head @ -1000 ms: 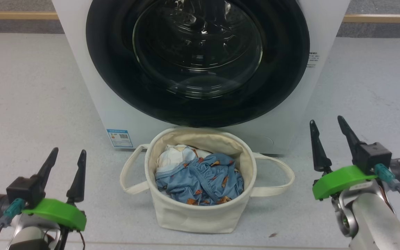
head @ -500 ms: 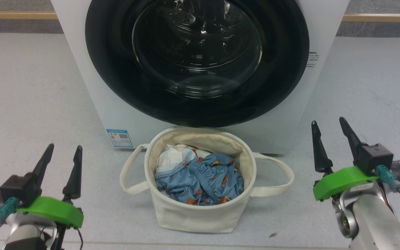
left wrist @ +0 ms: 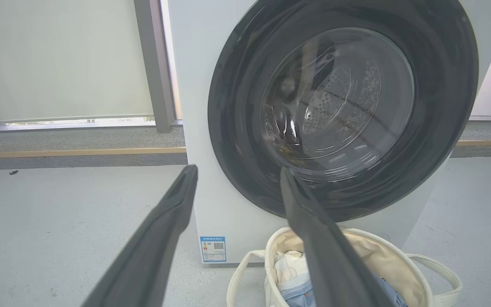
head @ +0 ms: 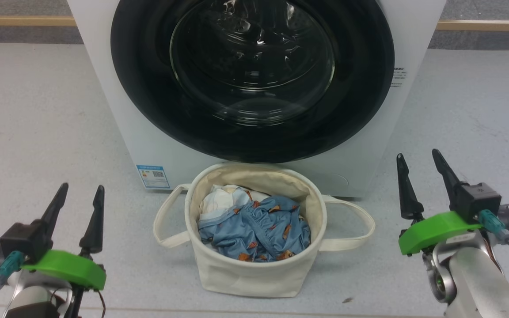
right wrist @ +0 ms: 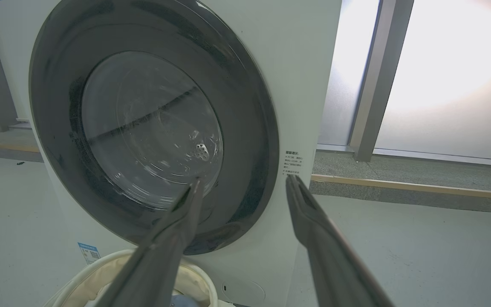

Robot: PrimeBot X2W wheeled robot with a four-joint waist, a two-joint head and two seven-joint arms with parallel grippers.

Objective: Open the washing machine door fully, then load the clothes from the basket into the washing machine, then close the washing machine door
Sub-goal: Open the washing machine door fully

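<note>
Facing the robot: the washing machine (head: 157,148), white, front-loading, standing on the grey floor (head: 38,132).
Door: the washing machine door (head: 252,75) lies flush against the machine's front, closed. It has a wide glossy black rim with clear bulging glass in the middle.
Drum: perforated steel drum (left wrist: 335,111), seen through the glass in the left wrist view.
Basket: the basket (head: 245,274) stands upright on the floor just before the machine, under the door's lower rim and between the two claws. A loop handle (head: 161,221) sticks out at each side.
Clothes: the clothes (head: 259,229) lie crumpled inside the basket. Light blue fabric with orange prints fills the middle and front; a cream-white piece (head: 217,198) sits at the back left.
Left claw: the left claw (head: 82,187) hovers low to the left of the basket, well apart from it. Fingers are spread, nothing is between them, and the tips aim toward the machine.
Right claw: the right claw (head: 417,153) hovers to the right of the basket, well apart from it. Fingers are spread and empty, with the tips near the machine's lower right corner.
Markings: small blue sticker (head: 153,176) at the front's lower left; printed labels (head: 398,77) just right of the door rim.
</note>
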